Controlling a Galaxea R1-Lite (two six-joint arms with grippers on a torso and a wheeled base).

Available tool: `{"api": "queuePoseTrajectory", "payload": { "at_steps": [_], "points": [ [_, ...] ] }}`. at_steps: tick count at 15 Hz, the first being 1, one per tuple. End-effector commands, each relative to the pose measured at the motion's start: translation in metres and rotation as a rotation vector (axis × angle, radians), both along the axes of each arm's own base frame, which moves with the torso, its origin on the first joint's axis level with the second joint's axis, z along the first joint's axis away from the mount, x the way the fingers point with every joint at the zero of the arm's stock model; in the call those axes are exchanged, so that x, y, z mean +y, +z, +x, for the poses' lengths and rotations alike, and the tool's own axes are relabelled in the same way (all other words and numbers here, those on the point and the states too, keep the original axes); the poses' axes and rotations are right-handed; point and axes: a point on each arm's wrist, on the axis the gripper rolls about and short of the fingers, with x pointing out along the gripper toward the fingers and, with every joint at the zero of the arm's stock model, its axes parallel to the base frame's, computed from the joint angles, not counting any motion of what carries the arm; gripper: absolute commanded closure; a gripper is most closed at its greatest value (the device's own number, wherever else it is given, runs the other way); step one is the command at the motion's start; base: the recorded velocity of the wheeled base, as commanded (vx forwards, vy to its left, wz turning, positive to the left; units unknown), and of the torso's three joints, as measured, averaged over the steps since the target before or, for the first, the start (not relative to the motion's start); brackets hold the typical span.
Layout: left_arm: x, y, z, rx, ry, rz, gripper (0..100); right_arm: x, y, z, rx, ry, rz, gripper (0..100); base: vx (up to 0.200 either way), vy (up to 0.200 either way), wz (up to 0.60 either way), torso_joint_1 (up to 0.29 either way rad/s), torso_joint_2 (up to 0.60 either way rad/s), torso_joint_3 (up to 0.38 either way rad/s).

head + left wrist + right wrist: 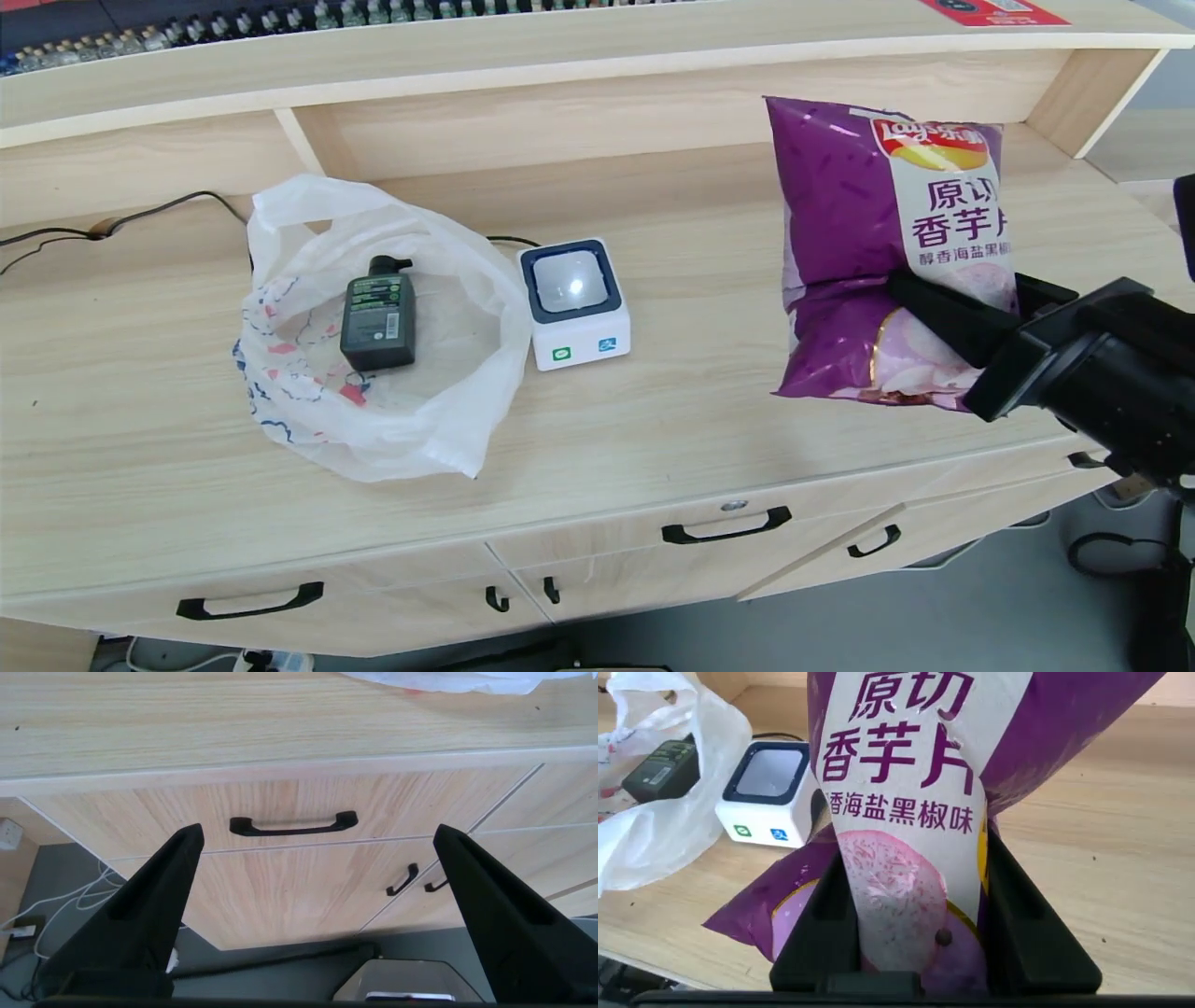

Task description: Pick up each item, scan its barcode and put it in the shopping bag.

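On the light wooden counter (653, 448), a small white cube-shaped scanner (574, 303) with a dark-framed glass window on top serves as the reference for everything else.

Well to the right of the scanner, a large purple crisp bag (840, 215) of glossy foil is held upright and clear of the counter, with its printed face toward the robot. The right gripper (962, 299) is clenched on the bag's lower part. In the right wrist view its two black fingers (827, 924) press on either side of the bag's pale centre panel.

Just beside the scanner on its left lies a white, thin plastic shopping bag (439, 439) with red and blue print. It sits crumpled on the counter with its mouth spread open.

Inside that bag, left of the scanner, a dark flat pump bottle (378, 313) with a green label lies on its back, pump end pointing to the rear.

Lower than the scanner and off the counter's front edge, the left gripper (318, 915) is released with its black fingers spread wide. It faces a drawer front with a black bar handle (293, 824).
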Motion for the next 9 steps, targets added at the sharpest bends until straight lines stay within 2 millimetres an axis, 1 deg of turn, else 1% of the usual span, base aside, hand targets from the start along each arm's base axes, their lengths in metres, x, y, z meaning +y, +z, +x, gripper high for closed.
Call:
{"api": "queuePoseTrajectory", "payload": {
  "at_steps": [1,3,5,7,9],
  "points": [
    [0.0000,-0.0002,0.0000,0.001,0.000,-0.001,0,-0.0024,0.0003,-0.0010,-0.004,-0.010,0.003,100,0.000,0.000,0.00,0.000,0.00,0.000],
    [0.0000,-0.0002,0.0000,0.001,0.000,-0.004,0,-0.0035,0.0006,-0.0003,-0.003,-0.016,0.004,100,0.000,0.000,0.00,0.000,0.00,0.000],
    [0.0000,0.0000,0.0000,0.000,0.000,-0.015,0,-0.0035,0.0010,0.0003,-0.002,-0.015,0.006,100,0.000,0.200,0.00,0.014,0.01,0.005],
    [0.0000,0.0000,0.0000,0.000,0.000,-0.013,0,-0.0027,0.0020,0.0016,-0.004,-0.012,0.006,100,0.000,0.000,0.00,0.000,0.00,0.000],
    [0.0000,0.0000,0.0000,0.000,0.000,-0.013,0,-0.0038,-0.0014,0.0021,0.009,-0.018,0.001,100,0.000,0.000,0.60,0.007,0.00,0.009]
  ]
}}
